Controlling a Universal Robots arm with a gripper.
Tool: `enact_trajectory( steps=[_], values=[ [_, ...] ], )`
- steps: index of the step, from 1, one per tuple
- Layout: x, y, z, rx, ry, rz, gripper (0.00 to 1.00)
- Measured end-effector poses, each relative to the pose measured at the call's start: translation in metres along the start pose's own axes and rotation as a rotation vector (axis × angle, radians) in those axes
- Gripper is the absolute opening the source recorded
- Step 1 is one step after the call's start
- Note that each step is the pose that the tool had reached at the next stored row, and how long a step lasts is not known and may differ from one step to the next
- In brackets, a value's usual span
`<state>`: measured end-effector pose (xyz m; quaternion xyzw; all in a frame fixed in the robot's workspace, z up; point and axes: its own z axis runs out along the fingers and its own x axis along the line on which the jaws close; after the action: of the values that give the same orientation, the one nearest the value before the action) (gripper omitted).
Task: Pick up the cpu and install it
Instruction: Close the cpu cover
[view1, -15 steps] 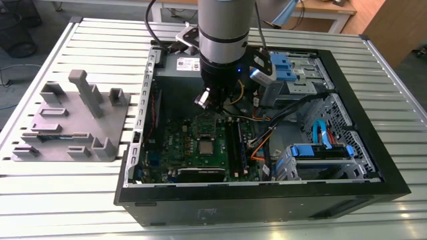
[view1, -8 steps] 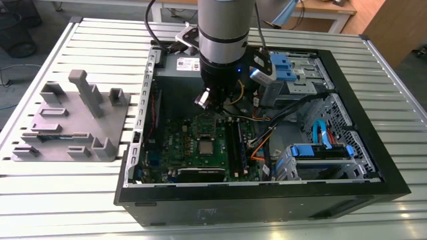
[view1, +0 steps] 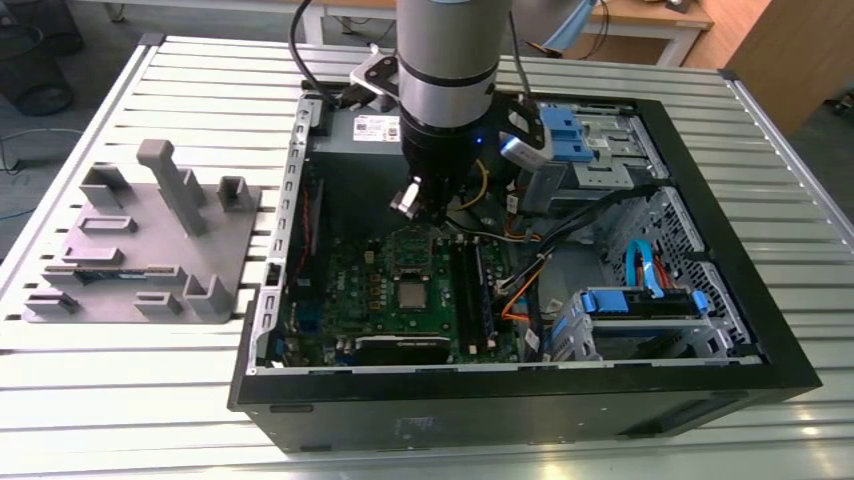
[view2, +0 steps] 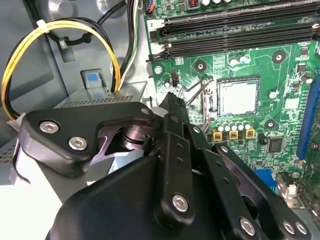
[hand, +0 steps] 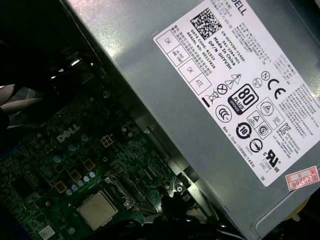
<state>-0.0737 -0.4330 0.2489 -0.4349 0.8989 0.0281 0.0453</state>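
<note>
The cpu (view1: 411, 293) lies flat in its socket on the green motherboard (view1: 360, 290), inside the open computer case. Its pale metal top also shows in both wrist views: cpu (view2: 239, 96), cpu (hand: 96, 210). The shiny socket frame (view1: 411, 250) stands tilted up just behind the cpu, and a thin metal lever (view2: 200, 92) sticks out beside the socket. My gripper (view1: 408, 205) hangs above the board, behind the socket and apart from the cpu. Its black fingers meet at one tip (view2: 172, 100) with nothing between them.
The grey power supply (hand: 200, 100) fills the case's back wall close to the gripper. Yellow and black cables (view2: 60, 30) loop beside it. Memory slots (view2: 235, 30) run beside the socket. Blue drive bays (view1: 641, 300) sit at the exterior view's right. A grey plastic block (view1: 147, 240) stands outside the case.
</note>
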Motion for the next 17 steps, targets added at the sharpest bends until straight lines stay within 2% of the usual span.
enact_trajectory(
  steps=[10,13,17],
  values=[
    [-0.0004,-0.0007,0.0003,-0.0031,-0.0004,-0.024,0.11],
    [0.0,-0.001,0.0,-0.0077,-0.0058,-0.027,0.11],
    [0.0008,-0.0016,-0.0009,-0.0168,-0.0171,-0.03,0.11]
  ],
)
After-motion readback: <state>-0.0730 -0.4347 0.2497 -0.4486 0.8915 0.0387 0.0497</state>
